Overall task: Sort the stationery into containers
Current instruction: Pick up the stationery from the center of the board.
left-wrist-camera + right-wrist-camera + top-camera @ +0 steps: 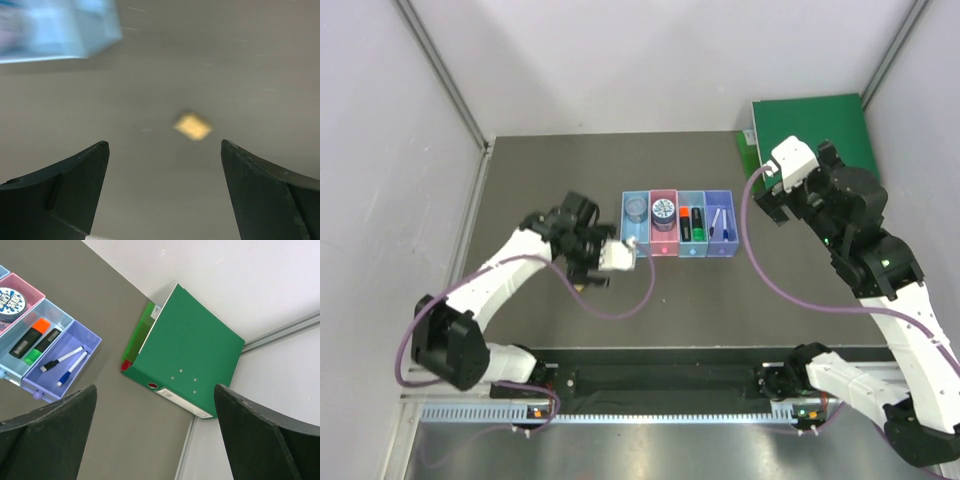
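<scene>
Left gripper (165, 146): jaws wide, nothing held, hovering over the tiny orange-yellow block (192, 126). Block lies alone on the grey table (260, 60), just near-left of the row of translucent plastic bins (720, 253). Looks light, stiff and low, so probably pinch across its flat sides. Bin corner is close; little else obstructs. Right gripper (155, 388): wide, empty, far right by the large green binder (192, 345).
</scene>
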Tool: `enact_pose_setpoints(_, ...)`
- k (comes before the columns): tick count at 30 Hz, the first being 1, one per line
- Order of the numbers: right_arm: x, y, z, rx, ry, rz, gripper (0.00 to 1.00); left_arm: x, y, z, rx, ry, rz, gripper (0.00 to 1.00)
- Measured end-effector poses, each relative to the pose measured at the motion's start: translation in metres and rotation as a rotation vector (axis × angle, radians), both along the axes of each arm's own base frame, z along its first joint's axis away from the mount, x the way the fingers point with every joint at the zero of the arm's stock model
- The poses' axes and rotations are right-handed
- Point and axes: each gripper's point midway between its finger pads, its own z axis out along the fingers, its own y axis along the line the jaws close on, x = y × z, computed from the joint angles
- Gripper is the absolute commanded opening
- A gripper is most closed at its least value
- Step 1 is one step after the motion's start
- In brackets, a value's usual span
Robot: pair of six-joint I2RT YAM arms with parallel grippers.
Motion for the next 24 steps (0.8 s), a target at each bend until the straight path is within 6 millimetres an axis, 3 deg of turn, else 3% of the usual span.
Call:
enact_pose_setpoints(3, -0.002, 0.001, 0.009, 0.016, -0.011, 0.006, 1.00, -0.040, 0.017, -0.041, 0.039, 0.118, 0.031, 0.90)
enact_pose_setpoints(6, -0.004, 0.000, 0.019, 0.035, -0.028, 0.007, 1.00, -0.053, 0.024, -0.060, 0.050, 0.160, 0.081, 0.86)
enact_pose_setpoints(15, -0.008, -0.001, 0.024, 0.056, -0.023, 0.006, 1.00, -0.016, 0.021, -0.084, 0.030, 0.084, 0.264, 0.79)
enact_pose_setpoints(19, -0.008, -0.002, 0.022, 0.061, -0.016, 0.005, 0.99, -0.010, 0.025, -0.103, 0.065, 0.133, 0.345, 0.76)
enact_pose_setpoints(24, -0.008, -0.003, 0.020, 0.061, -0.009, 0.007, 1.00, -0.005, 0.030, -0.111, 0.097, 0.144, 0.418, 0.77)
